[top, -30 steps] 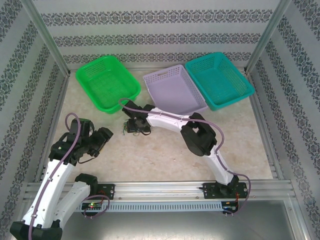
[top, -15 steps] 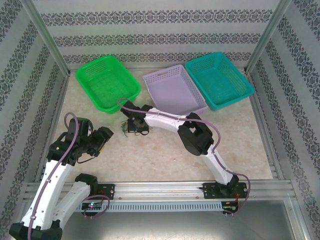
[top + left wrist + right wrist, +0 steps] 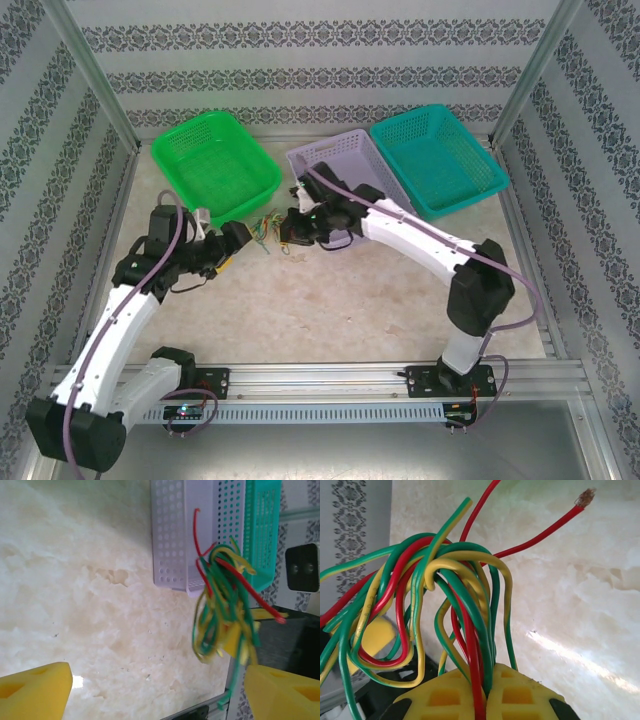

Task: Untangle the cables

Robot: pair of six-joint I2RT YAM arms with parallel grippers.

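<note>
Both arms swung forward toward the baskets. Right gripper (image 3: 487,680) was clamped shut on the cables (image 3: 445,595), a tangle near the green basket (image 3: 200,122). Left gripper (image 3: 235,240) was wide open, holding nothing. Step: starting separation; next needs left pinching one loose strand. Green basket, purple basket (image 3: 300,158) and teal basket (image 3: 430,112) held no cables.

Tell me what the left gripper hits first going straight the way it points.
Probably the cables, held by the right gripper, hanging ahead of the left gripper, off-centre; the lavender basket lies beyond. Depth unclear.
</note>
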